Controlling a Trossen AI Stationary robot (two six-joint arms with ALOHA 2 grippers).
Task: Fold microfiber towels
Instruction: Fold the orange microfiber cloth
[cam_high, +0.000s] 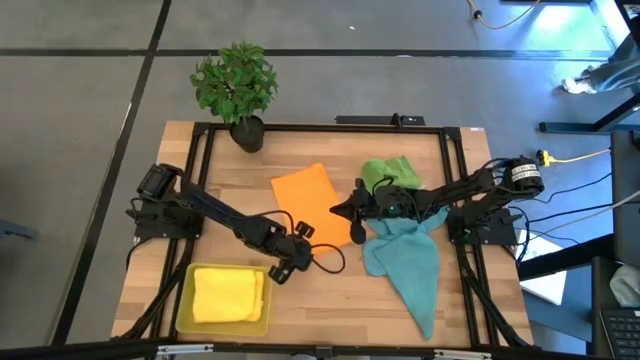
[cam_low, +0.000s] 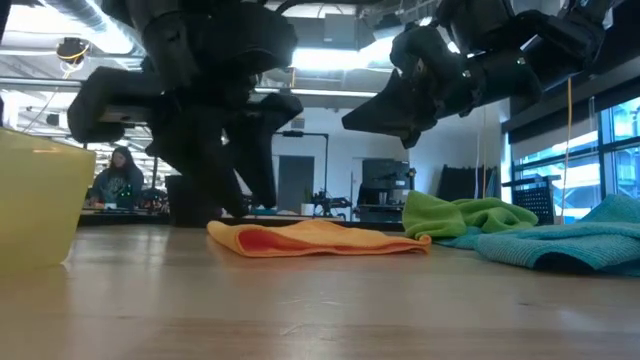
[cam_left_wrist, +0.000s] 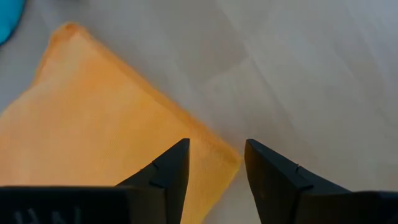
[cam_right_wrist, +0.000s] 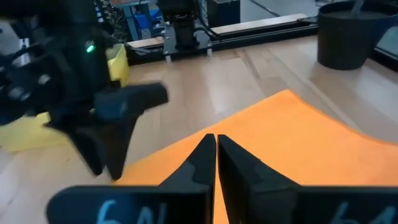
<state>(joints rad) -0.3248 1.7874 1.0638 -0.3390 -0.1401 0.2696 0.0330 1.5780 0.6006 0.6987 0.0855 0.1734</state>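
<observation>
Wooden table (cam_high: 330, 290), teal towel (cam_high: 408, 262) at its right side, orange towel (cam_high: 306, 194) flat mid-table, yellow towel (cam_high: 228, 294) in tray (cam_high: 184, 300), green towel (cam_high: 388, 172) bunched, left gripper (cam_left_wrist: 214, 163) parted, empty over orange corner, right gripper (cam_right_wrist: 216, 149) clenched, empty above orange towel.

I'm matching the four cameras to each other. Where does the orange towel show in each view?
High view: orange towel at table centre, between the two arms.
Low view: flat on the table, left of the green towel.
Left wrist view: fills the left side, one corner between the left hand's fingers.
Right wrist view: right half.
Shared landmark in all but the left wrist view: the yellow tray.
</observation>
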